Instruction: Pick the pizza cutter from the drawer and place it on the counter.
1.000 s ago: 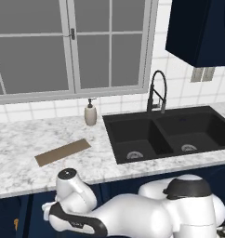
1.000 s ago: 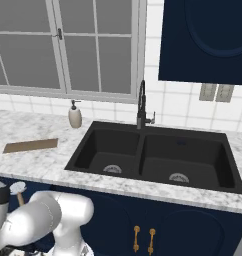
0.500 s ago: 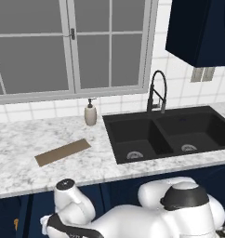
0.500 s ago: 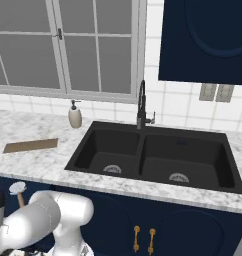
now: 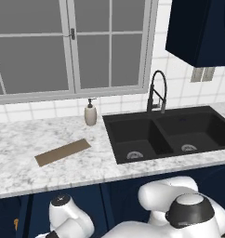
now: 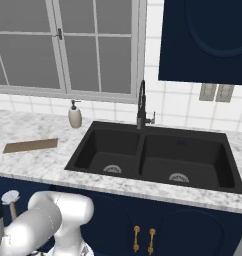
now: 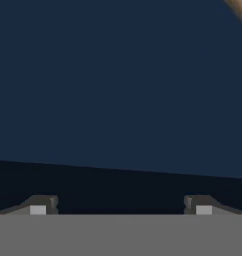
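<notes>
A: Where is the pizza cutter [image 6: 12,199]?

B: In the right base view, low at the left edge, below the counter [image 6: 48,162] front edge. One pale round wheel, with a short light-brown handle running down from it. It lies inside the drawer [image 6: 8,186], against dark navy.

A: And the gripper [image 7: 121,206]?

B: In the hand view its two fingertips [image 7: 40,205] stand far apart at the bottom, nothing between them. Released, holding nothing. Ahead of them is a flat navy surface, with one brown shape cut off at the top right corner; I cannot tell what that is.

A: What sits on the counter?

B: One flat brown board [image 5: 63,152], lying at a slant left of the sink [image 5: 169,135]. One soap bottle [image 5: 90,113] with a pump, standing upright against the tiled wall, just beside the sink's back left corner. One black faucet [image 5: 156,93] behind the sink.

A: How many basins?

B: Two, side by side, each with one round drain.

A: Anything else to count?

B: Two gold handles [image 6: 143,239] on the navy cabinet fronts under the sink in the right base view.
</notes>
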### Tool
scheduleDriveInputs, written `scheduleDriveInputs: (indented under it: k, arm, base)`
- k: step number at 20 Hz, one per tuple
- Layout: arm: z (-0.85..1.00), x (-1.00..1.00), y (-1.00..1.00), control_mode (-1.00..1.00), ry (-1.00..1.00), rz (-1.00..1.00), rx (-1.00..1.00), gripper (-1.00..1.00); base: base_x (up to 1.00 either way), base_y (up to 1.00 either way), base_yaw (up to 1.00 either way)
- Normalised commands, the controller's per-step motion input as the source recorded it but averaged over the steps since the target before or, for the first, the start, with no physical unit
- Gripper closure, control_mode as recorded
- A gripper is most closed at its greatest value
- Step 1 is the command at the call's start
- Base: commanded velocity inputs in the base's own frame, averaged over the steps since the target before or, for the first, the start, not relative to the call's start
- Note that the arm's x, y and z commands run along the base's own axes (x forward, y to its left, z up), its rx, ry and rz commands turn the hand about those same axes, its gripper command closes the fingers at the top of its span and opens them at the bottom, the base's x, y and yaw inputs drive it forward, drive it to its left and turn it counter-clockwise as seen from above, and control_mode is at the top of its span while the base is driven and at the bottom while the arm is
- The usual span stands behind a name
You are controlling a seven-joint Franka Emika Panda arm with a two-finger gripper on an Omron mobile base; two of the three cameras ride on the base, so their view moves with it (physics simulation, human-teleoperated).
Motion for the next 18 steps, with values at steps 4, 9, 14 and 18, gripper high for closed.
scheduleDriveInputs:
  k: [4,9,14,18]
  arm:
    - [-0.05,-0.47,0.11,-1.00,0.11,0.00,0.00,-1.00]
    - [0.00,-0.08,0.03,-1.00,0.07,0.00,0.00,-1.00]
    - [0.01,-0.02,0.00,-1.00,0.00,0.00,0.00,-1.00]
    - [0.46,0.00,-0.06,-1.00,-0.04,0.00,0.00,-1.00]
  base:
    - [0.00,0.00,0.00]
    - [0.00,0.00,0.00]
    - [0.00,0.00,0.00]
    - [0.00,0.00,0.00]
